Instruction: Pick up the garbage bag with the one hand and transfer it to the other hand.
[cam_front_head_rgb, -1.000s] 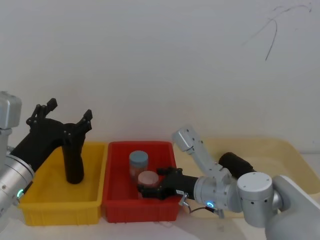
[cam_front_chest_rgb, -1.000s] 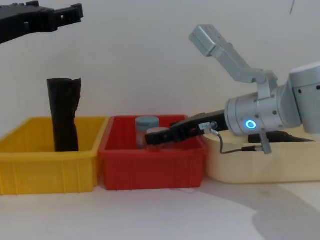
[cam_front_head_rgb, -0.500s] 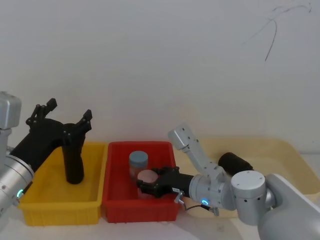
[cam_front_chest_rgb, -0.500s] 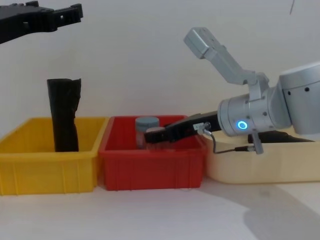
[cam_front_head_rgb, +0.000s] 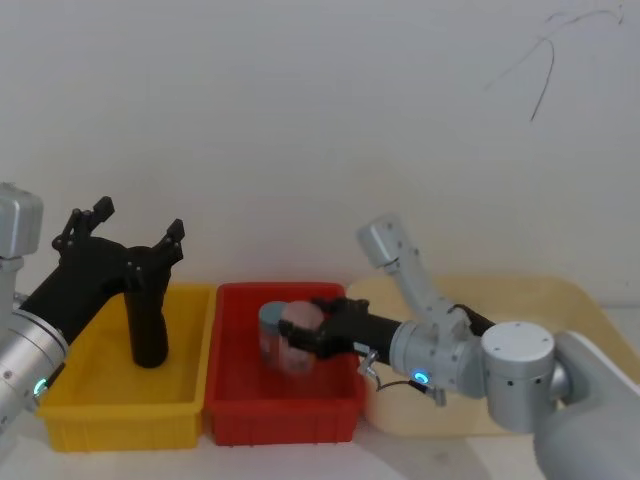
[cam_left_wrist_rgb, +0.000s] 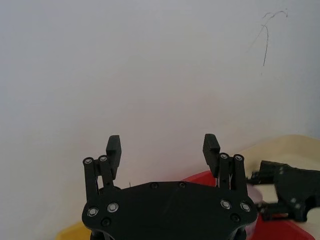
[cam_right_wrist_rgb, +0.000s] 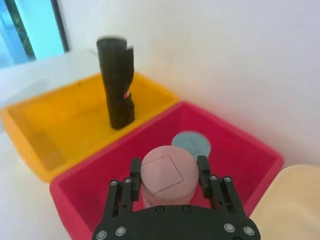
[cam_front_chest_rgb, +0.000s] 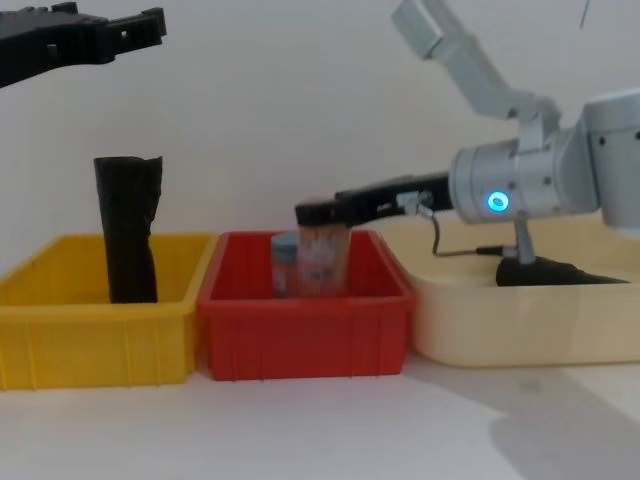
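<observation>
Three bins stand in a row across the near table: a yellow bin (cam_front_head_rgb: 120, 420) at 8 o'clock in the head view, a red bin (cam_front_head_rgb: 280, 415) at 6, a beige bin (cam_front_head_rgb: 560, 300) at 4; each touches or sits just beside its neighbour. The right gripper (cam_front_head_rgb: 300, 335) reaches in from 4 o'clock over the red bin, its fingers clamped on either side of a pink-lidded jar (cam_right_wrist_rgb: 167, 175); the jar hangs upright, its lid well above the bin's rim. Just behind it a blue-lidded jar (cam_right_wrist_rgb: 191, 144) stands in the red bin. The bag (cam_front_chest_rgb: 550, 272) lies on its side in the beige bin, under the right arm, touched by neither gripper. A flared roll (cam_front_head_rgb: 148, 325) stands upright in the yellow bin, toward its back wall. The left gripper (cam_front_head_rgb: 138, 220) hangs at 9 o'clock, high over the yellow bin and above that roll, its fingers (cam_left_wrist_rgb: 114, 145) spread wide apart and holding nothing; a white wall (cam_front_head_rgb: 320, 120) lies behind.
</observation>
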